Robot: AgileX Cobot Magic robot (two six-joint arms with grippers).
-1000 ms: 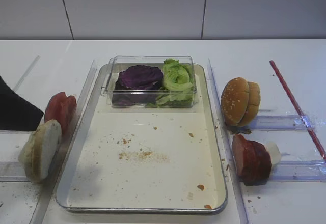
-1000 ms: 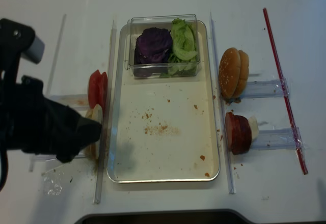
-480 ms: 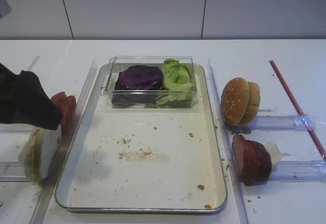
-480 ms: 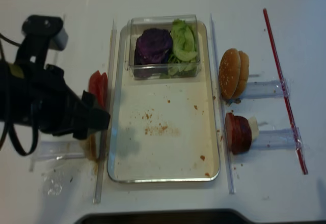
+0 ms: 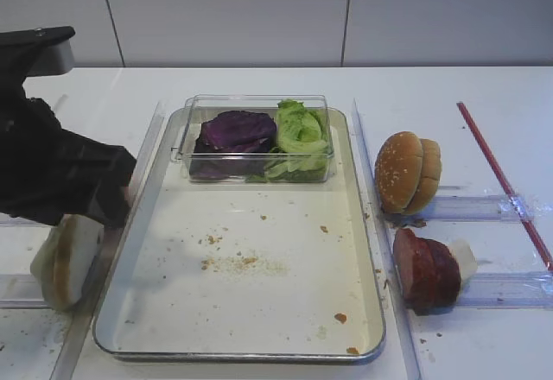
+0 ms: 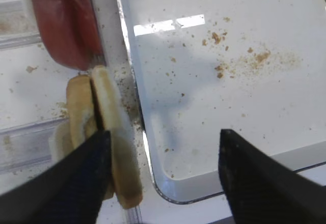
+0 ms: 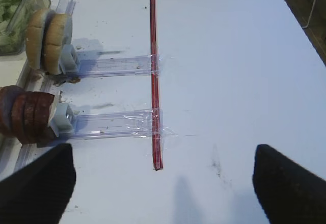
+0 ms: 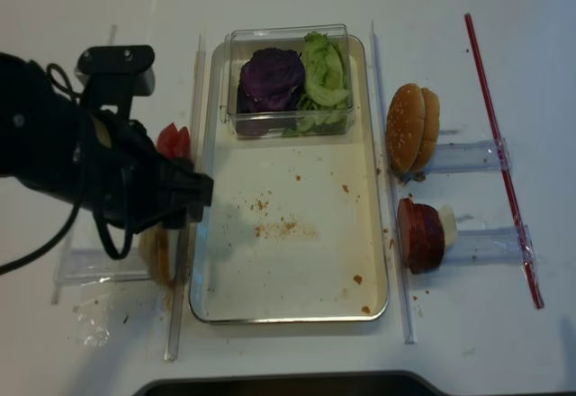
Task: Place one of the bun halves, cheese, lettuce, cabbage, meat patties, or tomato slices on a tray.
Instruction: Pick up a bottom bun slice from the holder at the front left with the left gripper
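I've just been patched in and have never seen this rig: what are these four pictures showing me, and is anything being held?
It is a two-armed robot. Two pictures look down from above; the other two come from a camera on each wrist. The left gripper is open, above the cheese slices that stand on edge beside the tray; nothing is lifted. The tray holds a clear box with cabbage and lettuce. The right gripper is open over bare table near the meat patties.

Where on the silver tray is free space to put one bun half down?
The silver metal tray has bare, crumb-strewn floor from the clear plastic box of leaves to its near rim. The far end is crowded by that box; the left gripper hangs over the left rim.
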